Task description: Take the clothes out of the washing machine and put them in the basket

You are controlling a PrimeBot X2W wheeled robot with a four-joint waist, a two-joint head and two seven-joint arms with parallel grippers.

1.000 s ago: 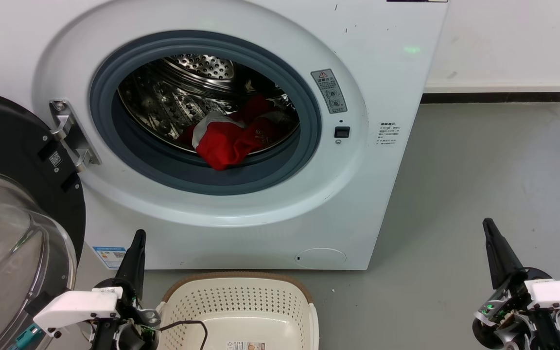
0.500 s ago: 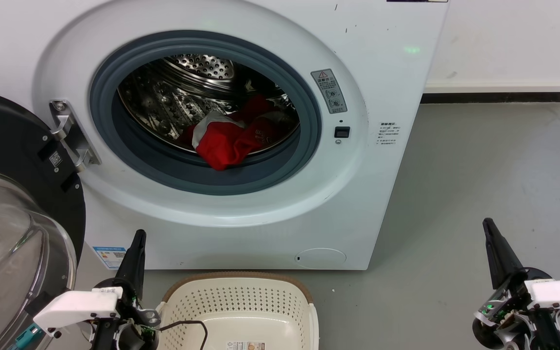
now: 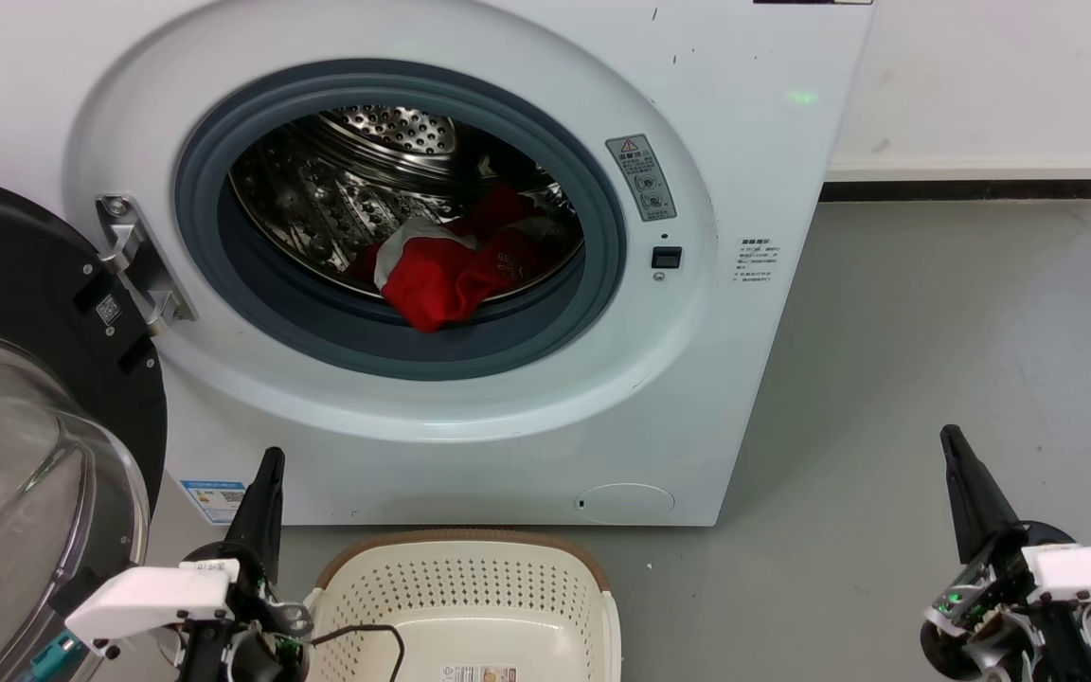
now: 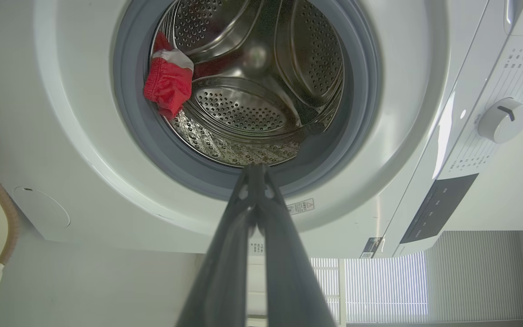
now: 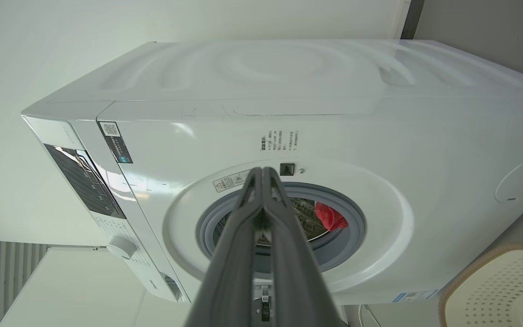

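The white washing machine (image 3: pixel 744 123) stands open, its black-rimmed glass door (image 3: pixel 25 445) swung out at the left. Red clothes (image 3: pixel 446 265) with white panels lie bunched at the front of the steel drum, spilling onto the grey gasket; they also show as clothes (image 4: pixel 168 84) and clothes (image 5: pixel 331 216) in the wrist views. The cream basket (image 3: pixel 470 601) with a brown rim sits on the floor below the porthole. My left gripper (image 3: pixel 270 457) is shut beside the basket's left edge. My right gripper (image 3: pixel 949 436) is shut at the lower right, over bare floor.
Grey floor (image 3: pixel 934 332) stretches to the right of the machine up to a white wall with a dark skirting strip (image 3: pixel 972 189). The open door crowds the left side near my left arm. A black cable (image 3: pixel 366 633) hangs over the basket's left rim.
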